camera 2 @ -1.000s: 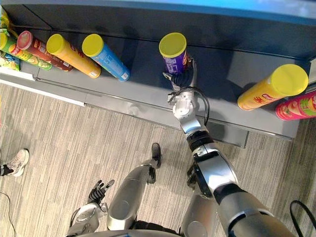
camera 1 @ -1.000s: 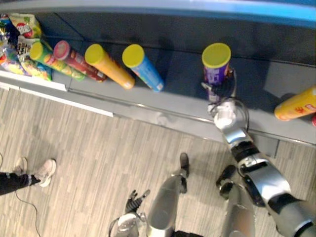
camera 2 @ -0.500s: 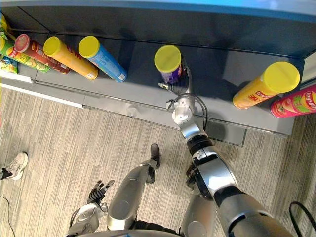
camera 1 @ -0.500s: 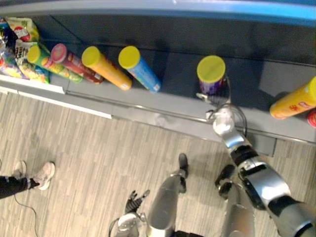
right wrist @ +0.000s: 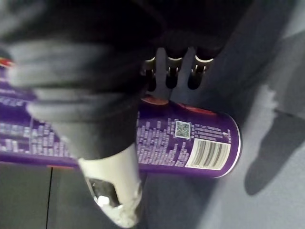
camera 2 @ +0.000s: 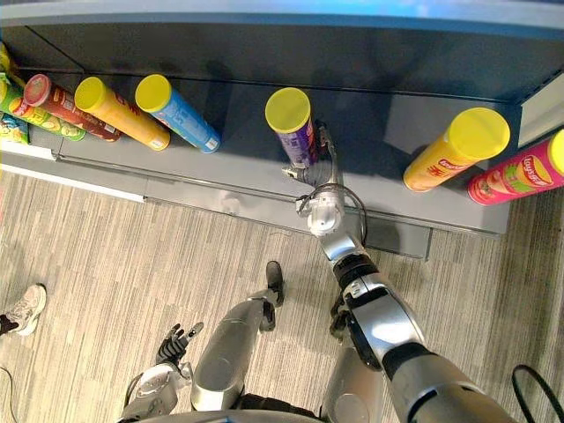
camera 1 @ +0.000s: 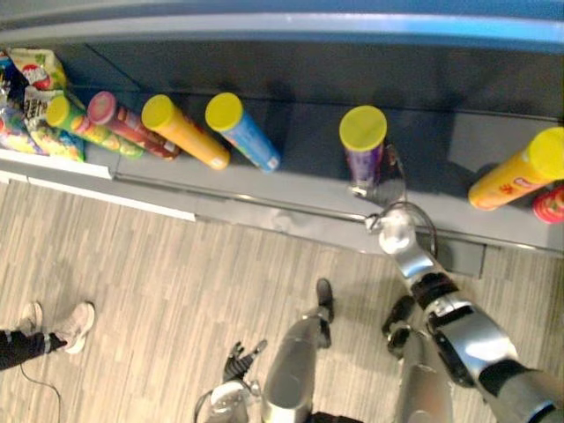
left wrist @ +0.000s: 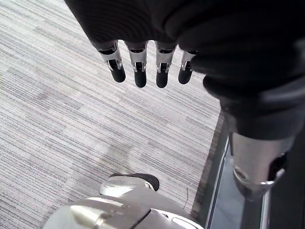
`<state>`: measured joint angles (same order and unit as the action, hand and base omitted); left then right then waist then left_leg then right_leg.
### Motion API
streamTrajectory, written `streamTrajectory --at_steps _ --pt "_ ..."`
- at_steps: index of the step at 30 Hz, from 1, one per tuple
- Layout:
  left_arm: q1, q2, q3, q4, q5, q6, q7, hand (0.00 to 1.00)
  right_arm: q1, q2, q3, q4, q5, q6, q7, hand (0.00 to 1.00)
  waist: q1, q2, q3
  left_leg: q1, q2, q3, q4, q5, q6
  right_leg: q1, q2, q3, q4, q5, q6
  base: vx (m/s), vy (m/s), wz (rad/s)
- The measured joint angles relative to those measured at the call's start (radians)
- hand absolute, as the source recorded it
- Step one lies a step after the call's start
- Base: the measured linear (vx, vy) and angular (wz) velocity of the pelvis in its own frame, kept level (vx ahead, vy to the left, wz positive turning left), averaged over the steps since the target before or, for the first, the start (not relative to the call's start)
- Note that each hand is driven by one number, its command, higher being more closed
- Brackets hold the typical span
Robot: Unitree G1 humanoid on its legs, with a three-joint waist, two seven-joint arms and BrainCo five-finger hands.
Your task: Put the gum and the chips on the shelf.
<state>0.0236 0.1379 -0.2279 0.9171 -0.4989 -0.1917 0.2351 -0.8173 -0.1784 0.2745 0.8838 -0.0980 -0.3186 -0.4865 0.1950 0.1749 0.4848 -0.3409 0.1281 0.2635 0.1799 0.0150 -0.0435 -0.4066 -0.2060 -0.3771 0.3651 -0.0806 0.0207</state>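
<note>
Purple can (camera 1: 363, 150), taken to be the chips: upright on the shelf (camera 1: 308, 167), yellow lid up. Parked in the gap between the blue can (camera 1: 244, 134) and the orange can (camera 1: 515, 172), well apart from both. On its base presumably to match the row and to stop it rolling off the front lip.

Right hand (right wrist: 95, 86) low at the can's base, on its right side. Fingers (right wrist: 171, 71) straight on one side of the can wall, thumb out on the other, so spread wide around it and not clamped. Can't confirm whether any fingertip touches the can, dark on dark there. Judging this as a let-go posture: can bearing its own weight, hand close enough to steady a wobble. Next move likely a straight pull back, clear of the lid.

Left hand (left wrist: 143, 24) down by the floor, fingers straight and relaxed, carrying nothing, idle.

Gum half of the job: can't judge from here.

Print on the purple can, near its base: barcode (right wrist: 209, 152), QR code (right wrist: 182, 129), blocks of small white text, all too fine to read. Bright label art on the other cans and on the snack bags (camera 1: 31, 97) at the shelf's far left, nothing legible.
</note>
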Motion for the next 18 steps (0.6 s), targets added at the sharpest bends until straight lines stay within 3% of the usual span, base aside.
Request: streamTrajectory --at_steps 9,12,14,18 --pt "0.002 -0.003 0.032 0.0 0.001 0.006 -0.01 0.0 0.095 0.0 0.002 0.017 0.019 0.009 0.08 0.0 -0.01 -0.028 -0.007 0.114 0.002 0.041 -0.071 0.003 -0.003 0.105 0.035 0.026 -0.108 0.043 0.013 0.05 0.018 -0.13" --pt "0.013 0.007 0.053 -0.001 0.001 0.006 -0.032 0.0 0.161 0.002 0.005 0.015 0.021 0.014 0.111 0.0 -0.033 -0.058 -0.011 0.159 -0.001 0.056 -0.098 0.003 -0.004 0.148 0.042 0.035 -0.149 0.061 0.021 0.08 0.042 -0.14" --pt "0.032 0.014 0.082 0.0 0.0 0.007 -0.051 0.0 0.259 0.001 0.0 -0.02 0.02 0.014 0.13 0.0 -0.056 -0.094 -0.03 0.2 -0.007 0.066 -0.126 0.003 -0.004 0.188 0.049 0.043 -0.184 0.069 0.032 0.11 0.054 -0.11" --pt "0.067 0.02 0.115 0.0 0.001 0.025 -0.09 0.0 0.469 -0.003 -0.003 -0.108 0.019 0.009 0.177 0.0 -0.069 -0.147 -0.093 0.269 -0.018 0.107 -0.187 0.004 -0.006 0.237 0.062 0.071 -0.248 0.089 0.046 0.11 0.048 -0.26"
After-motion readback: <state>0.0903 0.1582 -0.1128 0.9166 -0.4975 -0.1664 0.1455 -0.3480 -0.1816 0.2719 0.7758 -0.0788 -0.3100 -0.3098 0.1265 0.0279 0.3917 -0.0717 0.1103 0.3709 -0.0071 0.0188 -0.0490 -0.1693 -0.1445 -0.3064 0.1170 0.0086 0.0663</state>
